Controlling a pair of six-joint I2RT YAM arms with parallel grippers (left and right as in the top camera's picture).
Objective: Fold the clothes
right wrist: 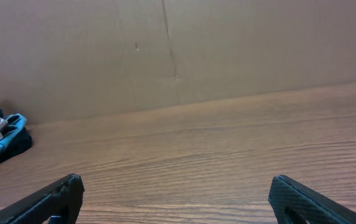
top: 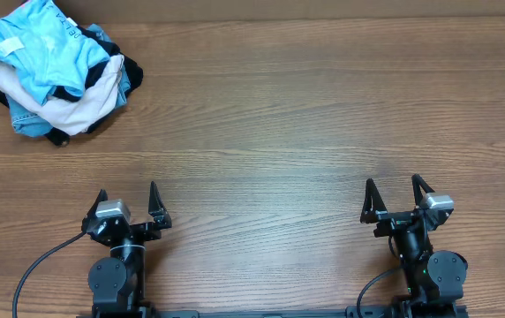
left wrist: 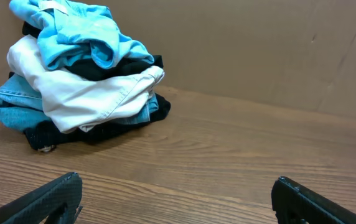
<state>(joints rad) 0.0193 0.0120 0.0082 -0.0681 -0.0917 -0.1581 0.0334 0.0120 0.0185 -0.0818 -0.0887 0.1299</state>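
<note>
T-shirt (top: 41, 44): sky-blue, crumpled, topping pile (top: 83, 104) of cream, denim and black garments, far left on table (top: 288, 124).
Left gripper (top: 127, 191): released, empty, near side.
Right gripper (top: 394, 182): released, empty, near side.

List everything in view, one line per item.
T-shirt: 1, sky blue, top of the pile, table's far left corner
cream garment: 1, cream, under the T-shirt
black garment: 1, black, showing between the pile's layers
denim garment: 1, denim blue, low in the pile
table: 1, brown wood grain, under everything
backdrop: 1, plain brown, behind the table
left tool: 1, black, near edge, open, empty
right tool: 1, black, near edge, open, empty
</note>
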